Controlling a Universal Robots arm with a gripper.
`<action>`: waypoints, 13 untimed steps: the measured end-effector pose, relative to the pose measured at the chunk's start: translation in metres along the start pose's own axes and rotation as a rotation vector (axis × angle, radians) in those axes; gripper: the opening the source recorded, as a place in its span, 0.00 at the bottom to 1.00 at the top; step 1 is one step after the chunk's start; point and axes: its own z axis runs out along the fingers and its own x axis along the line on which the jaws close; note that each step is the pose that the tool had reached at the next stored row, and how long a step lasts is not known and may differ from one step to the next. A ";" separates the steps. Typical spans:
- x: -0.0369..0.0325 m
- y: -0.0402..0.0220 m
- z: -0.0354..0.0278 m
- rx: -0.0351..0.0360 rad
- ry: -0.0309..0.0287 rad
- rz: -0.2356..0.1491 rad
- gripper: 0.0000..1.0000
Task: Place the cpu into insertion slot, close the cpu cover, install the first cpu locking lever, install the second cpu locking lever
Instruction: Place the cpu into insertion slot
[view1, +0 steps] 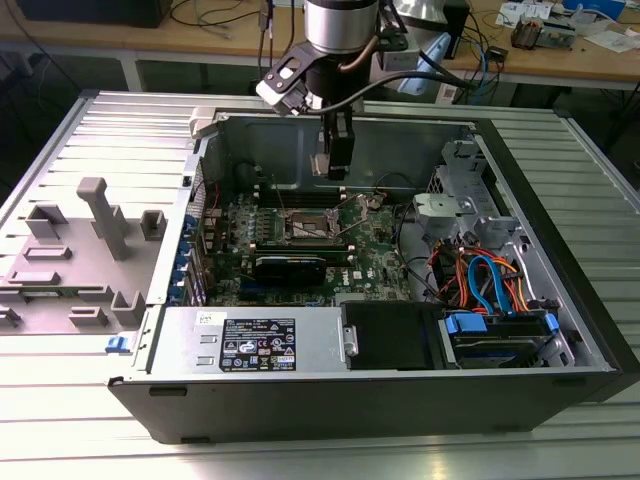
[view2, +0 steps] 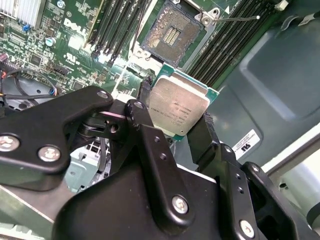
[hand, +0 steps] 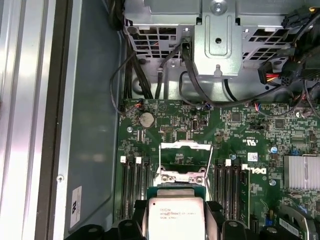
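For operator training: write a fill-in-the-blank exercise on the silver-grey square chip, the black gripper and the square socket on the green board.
1. The black gripper is ____ on the flat silver-grey square cpu.
2. The square insertion slot, with its dark centre and silvery rim, is ____, with no chip in it.
3. The cpu hangs ____ the green circuit board without touching it.

Missing words: shut; empty; above.

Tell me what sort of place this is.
Probably a robotics lab or electronics workshop. An opened desktop computer case lies on a ribbed metal table, a cluttered wooden bench stands behind it, and the gripper holds the cpu above the motherboard.
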 end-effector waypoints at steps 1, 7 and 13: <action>0.0000 -0.0001 0.0018 -0.0002 0.0000 0.000 0.55; -0.0003 -0.0009 0.0135 -0.0027 -0.0012 0.017 0.55; -0.0005 -0.0015 0.0212 -0.0027 -0.0012 0.018 0.55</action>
